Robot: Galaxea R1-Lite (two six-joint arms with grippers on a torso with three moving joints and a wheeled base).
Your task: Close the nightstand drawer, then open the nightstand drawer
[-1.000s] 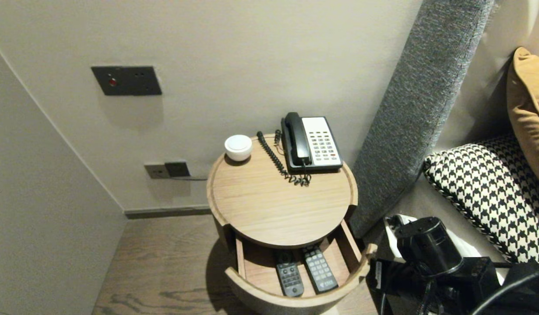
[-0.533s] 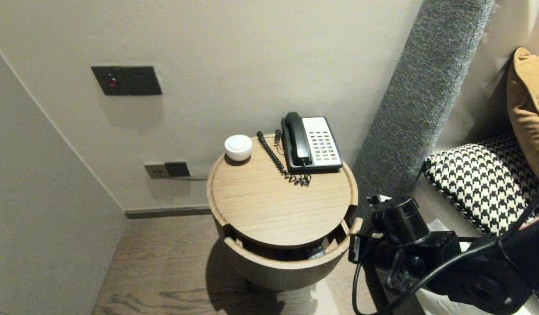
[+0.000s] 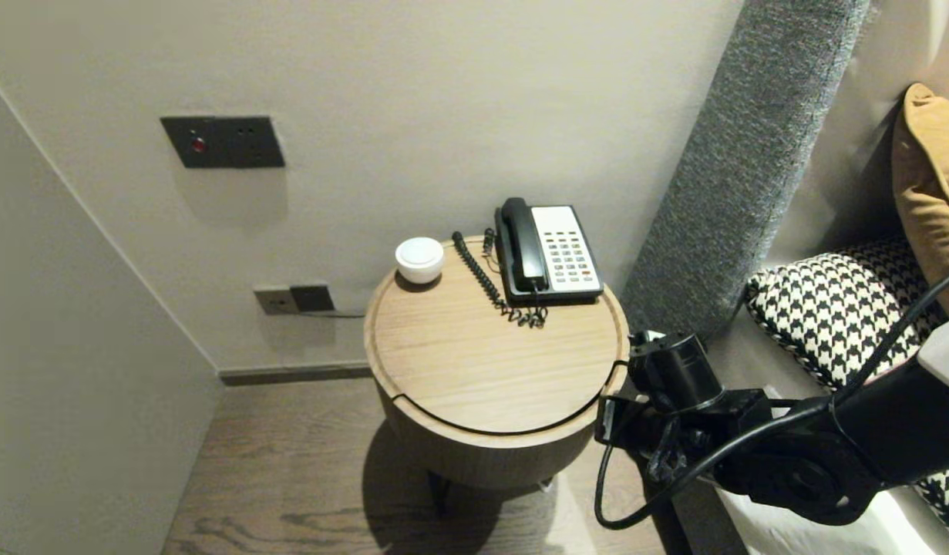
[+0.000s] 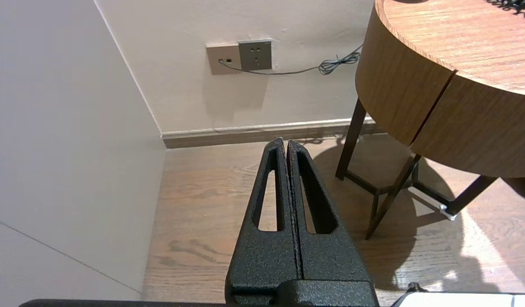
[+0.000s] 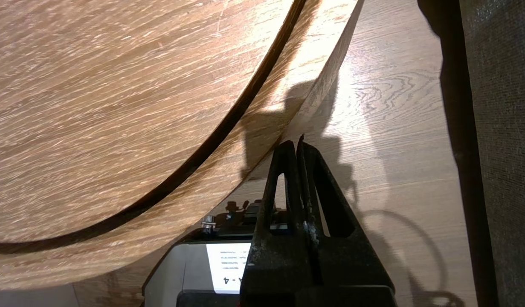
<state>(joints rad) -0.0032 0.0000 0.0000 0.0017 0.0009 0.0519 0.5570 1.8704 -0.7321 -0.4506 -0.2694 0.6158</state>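
A round wooden bedside table [image 3: 412, 339] carries a black-and-white telephone [image 3: 550, 253] with a coiled cord and a small white bowl [image 3: 419, 260]. Its curved drawer front [image 3: 482, 455] sits flush under the top, with only a thin seam showing. My right arm's wrist [image 3: 678, 378] is beside the table's right front. My right gripper [image 5: 297, 143] is shut and empty, its tips at the outer edge of the drawer front [image 5: 168, 226]. Low on the left over the floor, my left gripper [image 4: 285, 143] stays parked, shut and empty, with the drawer front [image 4: 467, 128] off to its side.
A grey upholstered headboard panel [image 3: 736, 169], a houndstooth pillow [image 3: 844, 308] and a tan cushion [image 3: 929, 193] lie to the right. A wall socket with a plugged cable [image 3: 297, 299] and a dark switch panel [image 3: 222, 142] are on the back wall. A side wall closes the left.
The drawer, open a second ago with two remotes showing inside, has slid in and now stands shut. My right arm moved towards the table along with it.
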